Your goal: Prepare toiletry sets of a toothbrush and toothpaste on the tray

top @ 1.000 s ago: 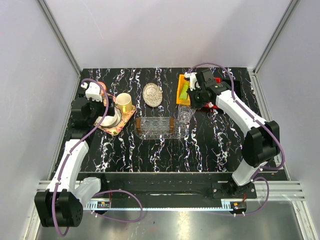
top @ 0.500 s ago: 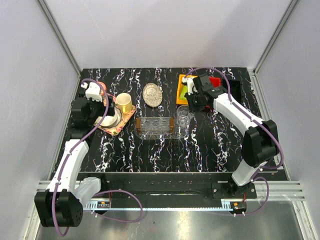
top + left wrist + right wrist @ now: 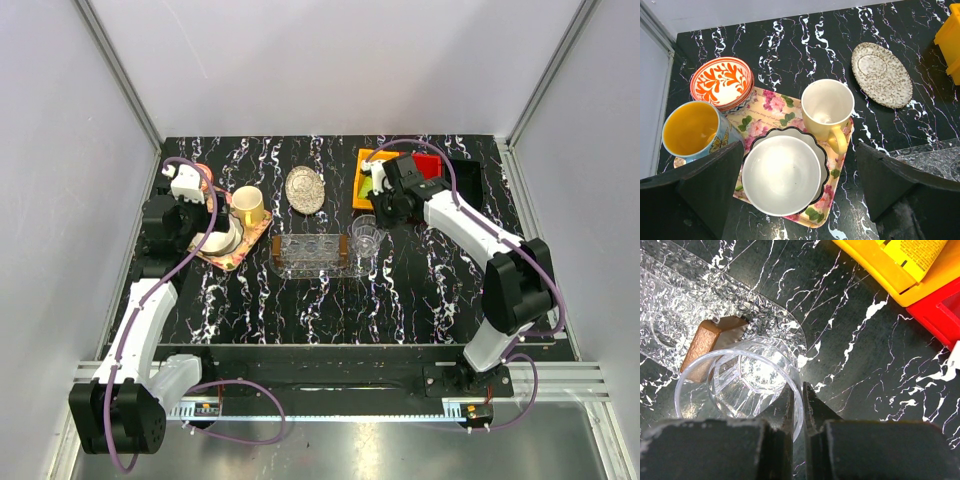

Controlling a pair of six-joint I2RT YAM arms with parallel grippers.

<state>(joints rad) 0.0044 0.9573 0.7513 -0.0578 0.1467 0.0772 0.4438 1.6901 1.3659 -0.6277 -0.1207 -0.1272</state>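
Note:
The clear oval tray [image 3: 310, 252] lies mid-table, and its end shows in the right wrist view [image 3: 675, 295] with a brown block [image 3: 700, 347] on it. An orange-yellow toothpaste tube [image 3: 925, 250] lies in the orange bin [image 3: 366, 160], with the lime green tube [image 3: 368, 183] beside it. No toothbrush is in view. My right gripper [image 3: 384, 197] is shut on the rim of a clear glass [image 3: 740, 385]. My left gripper [image 3: 800, 175] is open and empty above a white bowl [image 3: 781, 175].
A floral square tray [image 3: 228, 255] at the left holds the white bowl, a yellow mug [image 3: 248, 205] and other cups. A round silvery dish [image 3: 305, 188] lies at the back. A red bin [image 3: 428, 163] and a black bin [image 3: 470, 180] stand right of the orange bin.
My right arm has come down a little; its gripper now sits over the orange bin's near edge holding the glass. The left arm has not moved.

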